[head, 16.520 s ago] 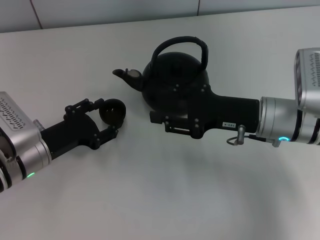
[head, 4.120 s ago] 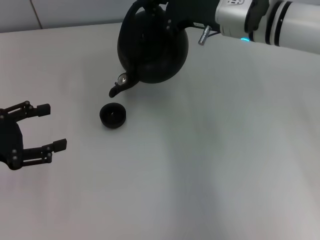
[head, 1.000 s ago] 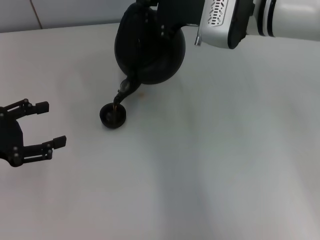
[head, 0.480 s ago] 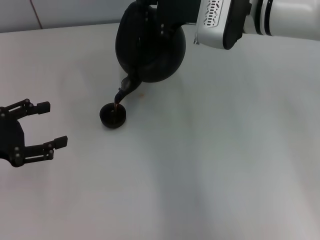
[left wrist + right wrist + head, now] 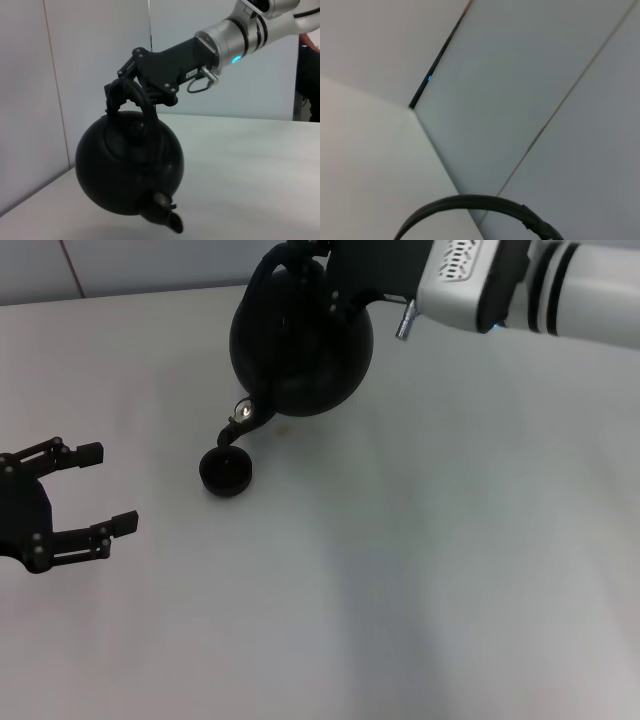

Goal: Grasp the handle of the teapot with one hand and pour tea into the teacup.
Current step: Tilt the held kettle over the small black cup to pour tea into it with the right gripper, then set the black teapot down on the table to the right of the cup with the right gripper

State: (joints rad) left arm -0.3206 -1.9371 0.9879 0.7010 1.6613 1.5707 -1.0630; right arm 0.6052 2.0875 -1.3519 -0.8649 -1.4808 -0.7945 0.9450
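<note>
Clamped on the handle (image 5: 134,96), the right gripper (image 5: 131,89) holds the teapot (image 5: 300,340) up off the table (image 5: 450,570), tipped forward so the spout (image 5: 238,426) angles down at the teacup (image 5: 226,471). From where I stand, the spout tip hangs just above the cup's far rim, and I see no stream between them, so the pour looks paused or finished, though I can't tell how full the cup is. Over on the robot's left, the left gripper (image 5: 75,498) is raised off the table with its fingers spread and nothing in them, well apart from the cup. The worry I'd have is the big pot swinging from that thin hoop: the grip is high on the arch and the heavy body hangs below, so any quick wrist turn could let it pivot and throw the spout off line, dribbling tea onto the table beside such a small target. There's a faint speck on the table under the pot that may already be a drip. Lowering carelessly could also clip the light cup with the spout and knock it over.
</note>
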